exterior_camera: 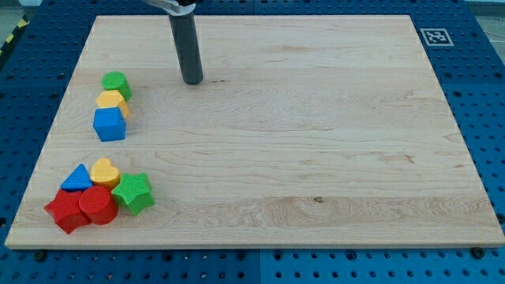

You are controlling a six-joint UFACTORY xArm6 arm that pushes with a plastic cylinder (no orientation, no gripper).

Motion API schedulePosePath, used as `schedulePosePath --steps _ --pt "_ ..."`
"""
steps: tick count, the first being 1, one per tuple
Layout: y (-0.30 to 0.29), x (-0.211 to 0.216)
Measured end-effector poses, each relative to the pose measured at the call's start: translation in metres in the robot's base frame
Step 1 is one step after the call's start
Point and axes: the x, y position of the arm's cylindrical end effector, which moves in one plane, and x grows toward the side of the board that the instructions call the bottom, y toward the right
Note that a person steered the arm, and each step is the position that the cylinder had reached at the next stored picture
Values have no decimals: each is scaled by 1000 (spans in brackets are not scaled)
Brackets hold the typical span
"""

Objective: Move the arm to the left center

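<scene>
a single camera view of the wooden board [316, 142] on a blue perforated table [473, 79]. the only marking we can find is a small black-and-white square tag [433, 36] at the board's top right corner in the view; its pattern carries no readable writing. our arm ends in a straight dark grey rod [187, 47], round in section, dropping from the view's top edge; there is no gripper to open or close, and my tip [192, 81] rests on bare wood in the upper left part of the board, touching no block. to the view's left of my tip, apart from it, three blocks stand in a short column: a green block [117, 83], a yellow block [112, 101] and a blue cube [109, 124]. well below, near the lower left corner, five lie packed together: a blue triangle [77, 178], a yellow heart [105, 170], a green star [133, 192], a red cylinder [98, 204] and a red block [66, 210].
</scene>
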Motion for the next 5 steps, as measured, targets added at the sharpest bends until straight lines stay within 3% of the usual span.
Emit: schedulePosePath --steps 5 --pt "-7 -11"
